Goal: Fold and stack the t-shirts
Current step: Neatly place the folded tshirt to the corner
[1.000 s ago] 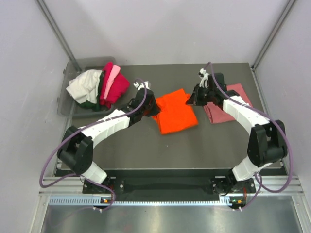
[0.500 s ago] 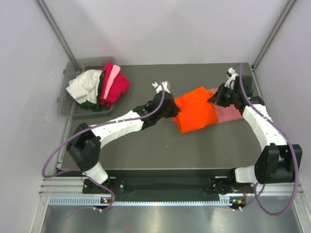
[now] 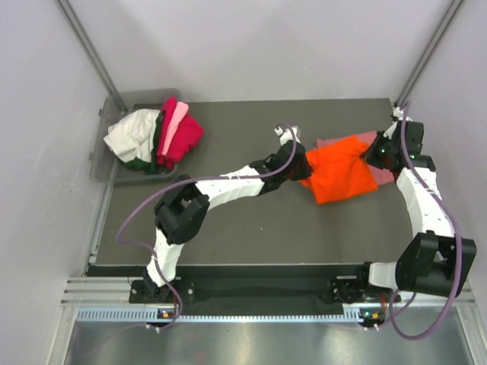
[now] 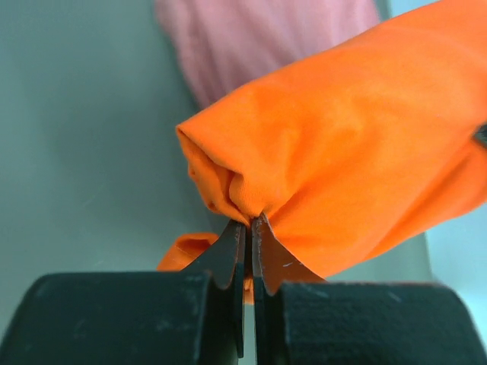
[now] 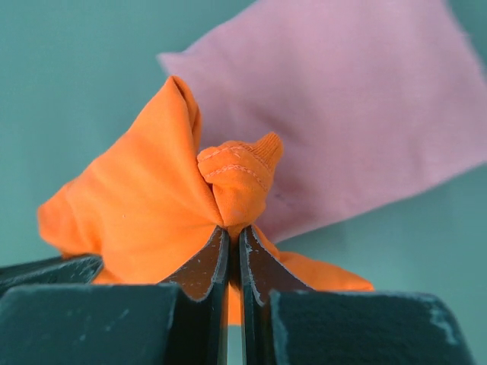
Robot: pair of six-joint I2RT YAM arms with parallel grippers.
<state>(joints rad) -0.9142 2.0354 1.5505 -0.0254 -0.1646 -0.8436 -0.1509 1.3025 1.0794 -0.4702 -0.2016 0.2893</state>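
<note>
The folded bright orange t-shirt (image 3: 341,171) hangs between my two grippers over the folded salmon-pink t-shirt (image 3: 365,140) at the table's right. My left gripper (image 3: 301,172) is shut on the orange shirt's left edge (image 4: 319,160). My right gripper (image 3: 376,155) is shut on its right edge (image 5: 152,205). The salmon-pink shirt lies flat beneath, showing in the left wrist view (image 4: 266,38) and the right wrist view (image 5: 342,99). A pile of magenta (image 3: 185,137), light pink (image 3: 173,122), white (image 3: 131,135) and dark green (image 3: 138,163) shirts sits at the far left.
A grey plastic bin (image 3: 106,144) at the back left holds the unfolded pile. The dark table (image 3: 228,228) ends near the arms' bases. Metal frame posts (image 3: 91,53) stand at both back corners, with white walls around.
Both grippers have carried the orange shirt rightward from the table's middle until it is over the salmon-pink shirt. The left arm has stretched far to the right.
</note>
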